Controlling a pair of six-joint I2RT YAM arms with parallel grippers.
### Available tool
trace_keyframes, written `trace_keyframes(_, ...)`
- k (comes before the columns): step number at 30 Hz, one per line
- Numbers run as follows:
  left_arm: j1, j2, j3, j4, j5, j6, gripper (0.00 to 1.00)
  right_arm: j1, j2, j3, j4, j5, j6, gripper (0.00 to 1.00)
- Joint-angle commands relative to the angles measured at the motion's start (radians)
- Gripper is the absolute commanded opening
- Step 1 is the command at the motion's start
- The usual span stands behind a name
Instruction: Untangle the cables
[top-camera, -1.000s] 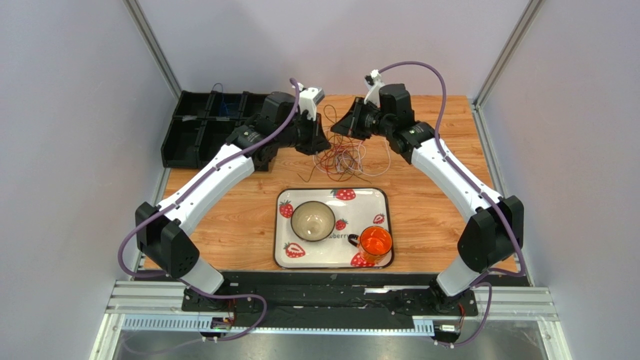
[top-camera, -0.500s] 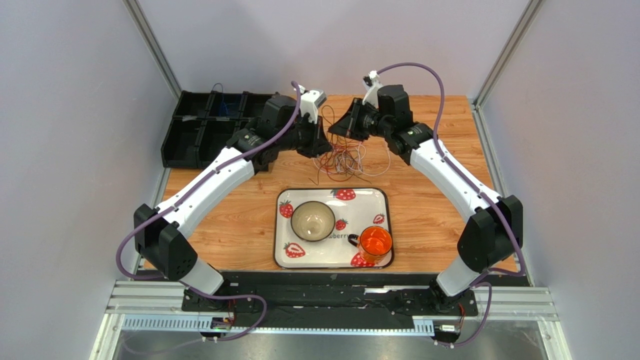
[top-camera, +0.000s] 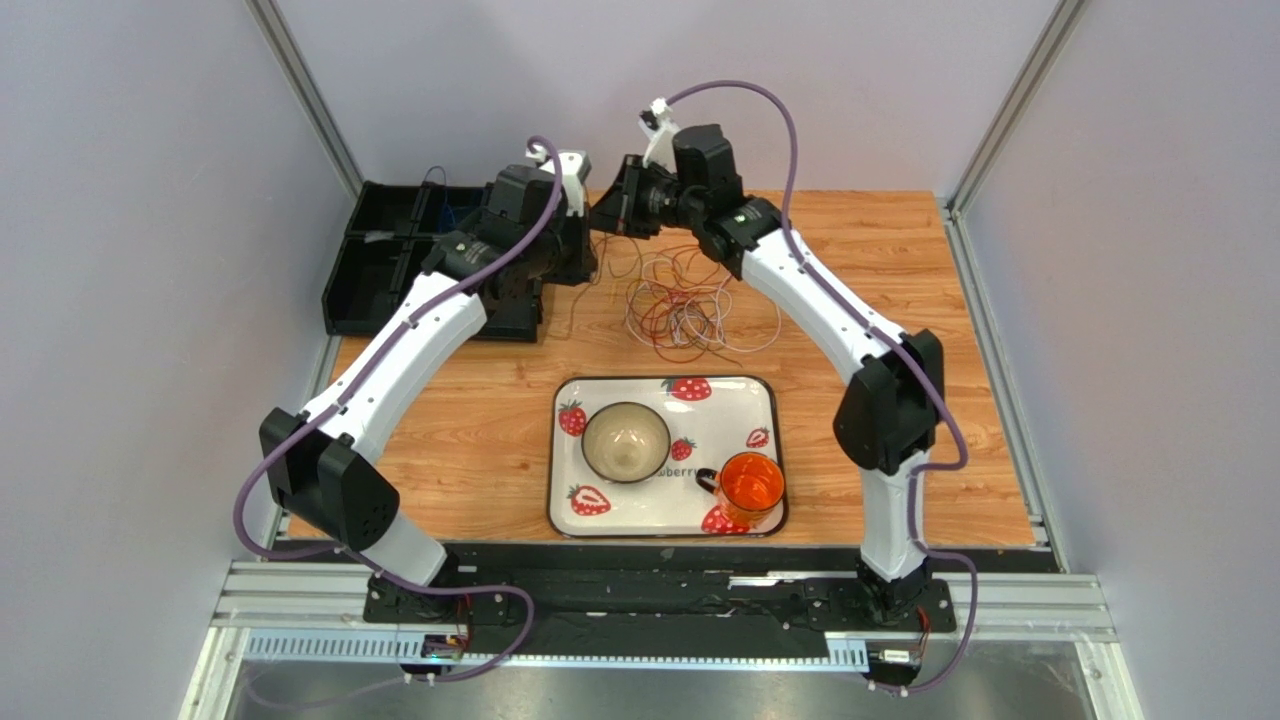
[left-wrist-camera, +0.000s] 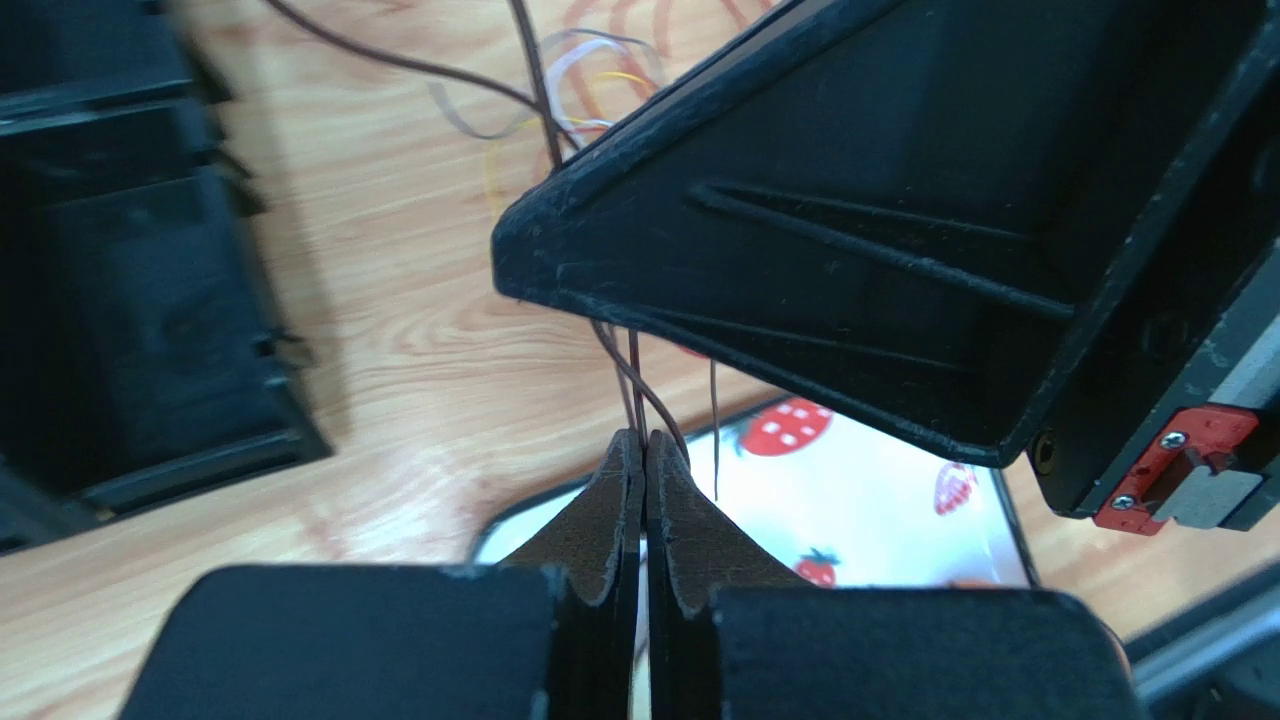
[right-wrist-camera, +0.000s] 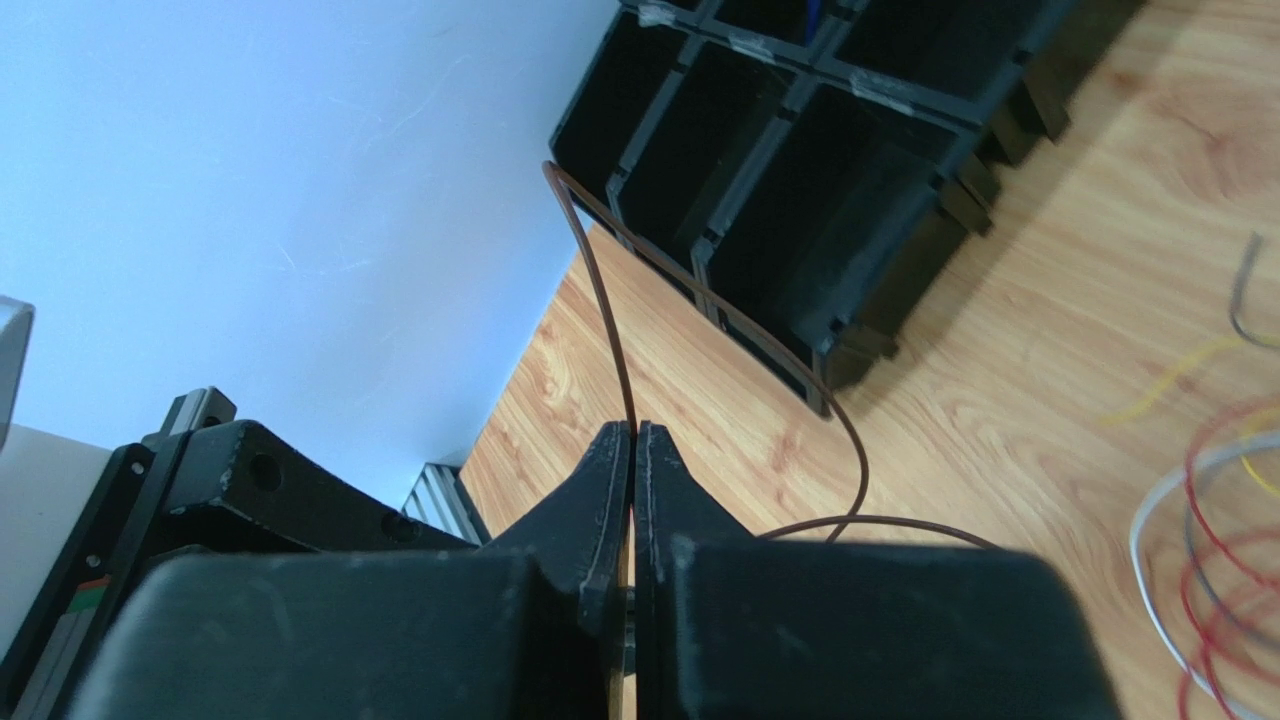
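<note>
Bins (top-camera: 368, 285) block the left — tabletop (top-camera: 902, 263) right of the cables (top-camera: 684, 308) lies free.

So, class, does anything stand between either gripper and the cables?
Nothing visible does. The left gripper and the right gripper are each shut on a brown cable. No object sits between them and the rest of the cables.

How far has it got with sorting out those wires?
Only the blue wire in the bins looks finished. The left gripper and right gripper are each shut on a thin brown wire. The other wires lie in one tangled heap on the table, so nearly all the separating is left.
</note>
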Motion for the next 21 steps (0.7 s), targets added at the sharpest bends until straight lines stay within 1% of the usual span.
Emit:
trace_keyframes(1,0.043,-0.032,0.022,-0.025,-0.037,0.011,0.0,0.029,0.111,0.177,-0.008,-0.033,0.014,0.0)
trace_keyframes(2,0.06,-0.034,0.021,-0.028,-0.072,0.014,0.0,0.033,0.131,0.223,-0.006,-0.033,0.017,0.0)
trace_keyframes(4,0.079,-0.037,0.01,-0.031,-0.108,0.011,0.0,0.046,0.18,0.257,0.026,-0.032,0.033,0.0)
trace_keyframes(9,0.146,-0.044,-0.024,-0.003,-0.103,-0.006,0.0,0.061,0.262,0.332,0.103,-0.042,0.06,0.0)
trace_keyframes(14,0.168,-0.048,-0.028,0.021,-0.141,-0.006,0.0,0.09,0.312,0.349,0.247,-0.056,0.068,0.0)
trace_keyframes(17,0.177,-0.043,-0.019,0.017,-0.198,-0.001,0.0,0.101,0.354,0.393,0.296,-0.049,0.085,0.0)
trace_keyframes(18,0.18,-0.041,-0.014,0.015,-0.216,-0.001,0.0,0.104,0.365,0.402,0.34,-0.05,0.092,0.0)
trace_keyframes(21,0.201,-0.041,-0.027,0.038,-0.203,-0.006,0.0,0.115,0.395,0.41,0.435,-0.044,0.111,0.0)
